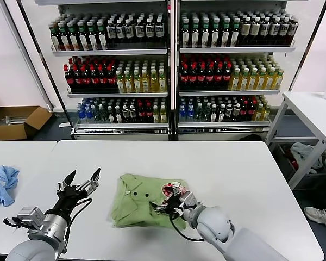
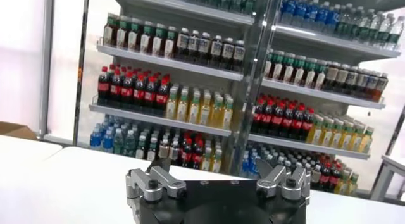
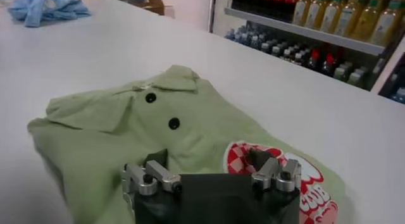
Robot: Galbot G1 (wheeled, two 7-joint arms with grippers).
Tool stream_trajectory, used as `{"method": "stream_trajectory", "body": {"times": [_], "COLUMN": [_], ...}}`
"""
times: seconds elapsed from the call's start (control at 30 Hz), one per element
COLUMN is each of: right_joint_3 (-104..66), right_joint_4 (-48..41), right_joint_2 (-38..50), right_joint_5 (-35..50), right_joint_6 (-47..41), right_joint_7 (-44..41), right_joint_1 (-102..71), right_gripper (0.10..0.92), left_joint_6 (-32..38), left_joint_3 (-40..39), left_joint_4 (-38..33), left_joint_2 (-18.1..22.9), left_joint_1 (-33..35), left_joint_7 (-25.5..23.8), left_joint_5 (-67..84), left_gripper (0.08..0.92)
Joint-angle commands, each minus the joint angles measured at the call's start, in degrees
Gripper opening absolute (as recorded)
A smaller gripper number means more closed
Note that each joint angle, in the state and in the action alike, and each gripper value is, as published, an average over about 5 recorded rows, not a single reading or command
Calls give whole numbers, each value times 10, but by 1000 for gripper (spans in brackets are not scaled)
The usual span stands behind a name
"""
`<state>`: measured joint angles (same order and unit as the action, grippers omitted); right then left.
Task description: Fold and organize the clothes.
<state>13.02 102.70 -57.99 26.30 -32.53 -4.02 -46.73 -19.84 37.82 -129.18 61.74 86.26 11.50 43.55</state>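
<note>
Shirt [image 1: 141,204] lies folded; I see my right gripper [image 1: 171,205] spread open over it, seemingly holding nothing; left gripper [image 1: 82,181] open, empty.

1. One green polo shirt [image 1: 144,204] lying folded on the worktop [image 1: 228,168].
2. One blue cloth [image 1: 1,184], off on the left.
3. Two grippers, left [image 1: 82,175] and right [image 1: 168,202].
4. Two shirt buttons [image 3: 162,111] showing.
5. One cardboard box [image 1: 16,122] on the floor.
</note>
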Motion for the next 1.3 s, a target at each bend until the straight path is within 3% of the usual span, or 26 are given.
{"method": "stream_trajectory", "body": {"times": [0.03, 0.33, 0.6, 0.73, 1.07, 1.3], "right_joint_3": [-47, 20, 78, 63, -149, -407], "right_joint_4": [59, 54, -14, 1, 193, 195], "right_joint_2": [39, -43, -45, -42, 10, 9], "right_joint_5": [50, 68, -1, 2, 70, 59], "right_joint_6": [-5, 18, -7, -2, 91, 169], "right_joint_7": [12, 33, 19, 28, 56, 22], "right_joint_1": [-21, 10, 6, 6, -53, -247], "right_gripper": [823, 823, 823, 823, 823, 823], "left_joint_6": [-1, -2, -2, -1, 7, 31], "left_joint_3": [-2, -1, 4, 3, 6, 24], "left_joint_4": [-2, -8, -9, -4, 18, 46], "left_joint_2": [0, -1, 2, 1, -3, 11], "left_joint_1": [-1, 2, 4, 1, -9, 4], "left_joint_7": [1, 2, 2, 1, -19, -88], "left_joint_5": [0, 0, 0, 0, -9, -53], "left_gripper": [823, 823, 823, 823, 823, 823]}}
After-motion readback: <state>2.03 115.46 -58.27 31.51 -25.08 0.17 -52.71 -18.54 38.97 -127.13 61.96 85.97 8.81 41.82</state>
